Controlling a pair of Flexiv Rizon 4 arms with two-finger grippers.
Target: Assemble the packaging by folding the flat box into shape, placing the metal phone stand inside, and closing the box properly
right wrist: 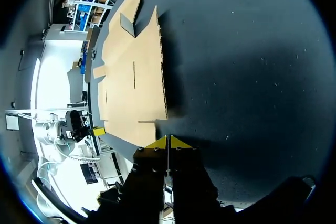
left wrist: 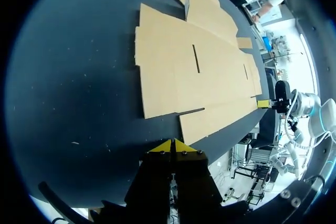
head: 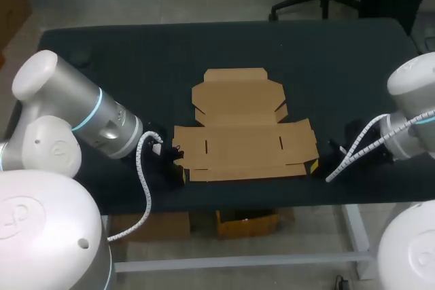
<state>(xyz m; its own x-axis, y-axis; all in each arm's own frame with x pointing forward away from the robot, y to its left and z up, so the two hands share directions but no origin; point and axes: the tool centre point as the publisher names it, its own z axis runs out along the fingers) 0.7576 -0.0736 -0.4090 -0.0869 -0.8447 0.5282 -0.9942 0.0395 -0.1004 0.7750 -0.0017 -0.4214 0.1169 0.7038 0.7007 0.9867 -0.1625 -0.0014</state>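
Tabletop (head: 102,66): dark and matte, carrying the one work item. Left arm (head: 75,110): enters from the near left, its wrist low beside the near-left corner of the sheet. Right arm (head: 411,110): enters from the near right, its wrist low beside the near-right corner. Flat box (head: 241,140): brown cardboard, mostly unfolded, lying flat in the middle of the tabletop towards its near edge. The lid panel with angled corners is on the far side, the wide body panel with two short slits is on the near side, and small tabs sit at the left and right ends. Only the small flaps between the lid and body panels are partly raised so far. Metal phone stand: not in view in any picture. Left jaws: yellow tips pressed together, holding nothing, just off the near-left corner. Right jaws: yellow tips pressed together, holding nothing, just off the near-right corner. Step in hand, as judged: raising the first wall of the box, with the task barely begun. Handling note: the sheet is light and likely to skate on the tabletop, so both sides should be worked together, one side steadying while the other lifts. Shut tips suit sliding under an edge; they would need to spread before pinching a flap. Bend along the scored lines rather than mid-panel, and keep the sheet from being pushed off the near edge.
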